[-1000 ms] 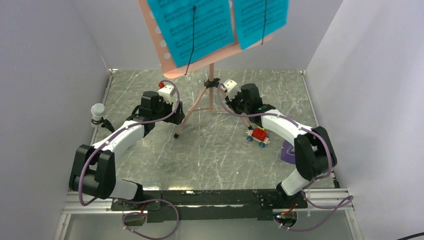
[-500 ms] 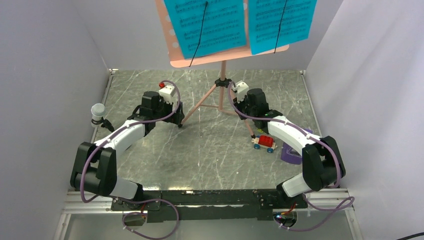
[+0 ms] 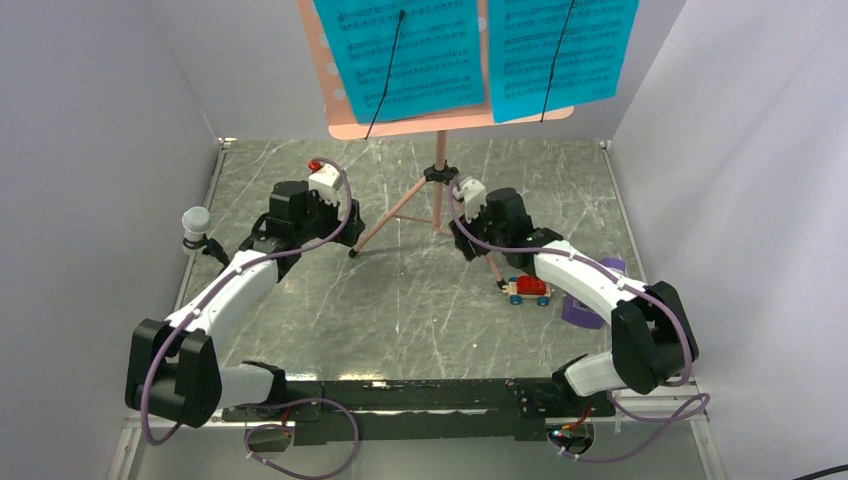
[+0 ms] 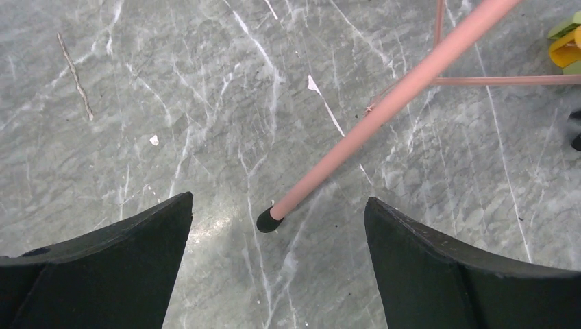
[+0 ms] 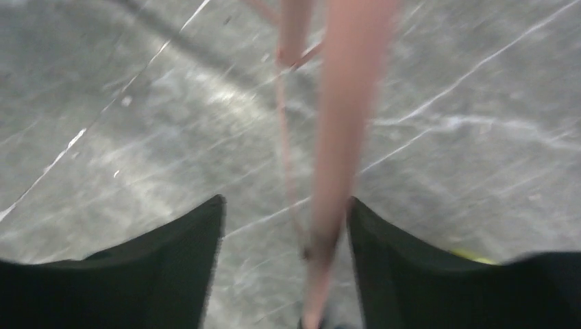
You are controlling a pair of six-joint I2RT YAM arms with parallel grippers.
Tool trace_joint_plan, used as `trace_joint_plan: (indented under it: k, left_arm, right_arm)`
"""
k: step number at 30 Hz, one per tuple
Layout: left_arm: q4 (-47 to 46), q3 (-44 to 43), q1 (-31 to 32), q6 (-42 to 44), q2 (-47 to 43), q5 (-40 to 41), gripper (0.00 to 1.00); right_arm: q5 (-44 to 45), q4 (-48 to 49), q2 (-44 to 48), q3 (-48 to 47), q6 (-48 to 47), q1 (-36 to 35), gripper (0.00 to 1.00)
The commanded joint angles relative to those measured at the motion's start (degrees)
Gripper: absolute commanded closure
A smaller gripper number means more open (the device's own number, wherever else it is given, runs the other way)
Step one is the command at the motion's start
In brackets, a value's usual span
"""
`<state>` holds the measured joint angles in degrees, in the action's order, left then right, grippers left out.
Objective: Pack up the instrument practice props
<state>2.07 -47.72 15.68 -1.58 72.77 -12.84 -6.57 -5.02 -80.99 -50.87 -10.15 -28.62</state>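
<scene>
A second ago the salmon-pink music stand (image 3: 437, 186) was leaning to the left with my right gripper (image 5: 284, 203) pinched on its right leg (image 5: 340, 137). Now it stands upright near the middle of the tabletop's (image 3: 400, 300) far edge, and those jaws have parted, so the leg runs loose between them in a blurred wrist view. The left gripper (image 4: 277, 200) is spread wide with the left leg's black foot (image 4: 268, 220) between its fingers, untouched. The red toy car (image 3: 528, 289) has been nudged nearer the right arm. I judge nothing is packed yet: the cyan sheet-music pages (image 3: 410, 50) are on the desk, and the purple metronome (image 3: 583, 308) sits by the right edge, half hidden. The pages show printed staves too small to read, and I see no brand or label.
</scene>
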Motion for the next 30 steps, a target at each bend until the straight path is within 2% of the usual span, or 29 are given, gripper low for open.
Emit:
trace_joint_plan:
  k: [1,2,3,10,13,16,19,24,28,30]
  left_arm:
    - [4.49,-0.7,0.23,4.79,-5.18,-3.41,0.01]
    - [6.43,-1.28,0.23,6.28,-6.47,-4.41,0.01]
    - [8.18,-1.8,0.16,7.8,-7.95,-5.31,0.01]
    - [21.34,-5.45,0.04,14.44,-18.59,-11.48,0.01]
    - [25.16,-10.4,0.02,14.76,-20.45,-11.31,0.01]
    - [28.57,-19.81,0.05,15.57,-20.07,-10.36,0.01]
    - [32.15,-31.29,-0.71,12.18,-16.9,-5.89,0.01]
    - [41.74,-55.83,-7.26,14.43,-6.28,-6.57,0.01]
    - [37.32,-69.69,-12.55,11.09,0.08,-10.44,0.03]
    - [33.47,-75.13,-15.36,6.01,2.74,-15.02,0.03]
  right_arm:
    - [-7.6,-14.38,0.44,-1.79,-4.33,-0.41,0.14]
    - [-8.61,-16.97,1.05,-3.47,-6.61,-0.27,0.02]
    - [-9.56,-19.66,1.94,-5.03,-8.43,0.21,0.01]
    - [-18.85,-31.22,14.61,-9.3,-18.05,1.64,0.0]
    - [-20.44,-34.5,19.08,-14.22,-18.6,1.64,0.0]
    - [-24.97,-37.47,20.81,-23.12,-17.82,1.64,0.03]
    - [-29.42,-36.36,20.17,-31.23,-14.32,1.64,0.08]
    - [-33.47,-30.98,13.36,-44.09,-6.02,1.66,0.16]
    - [-36.56,-18.67,7.35,-49.46,4.47,0.39,0.19]
    - [-35.77,-15.17,4.01,-52.15,6.51,-1.47,0.17]
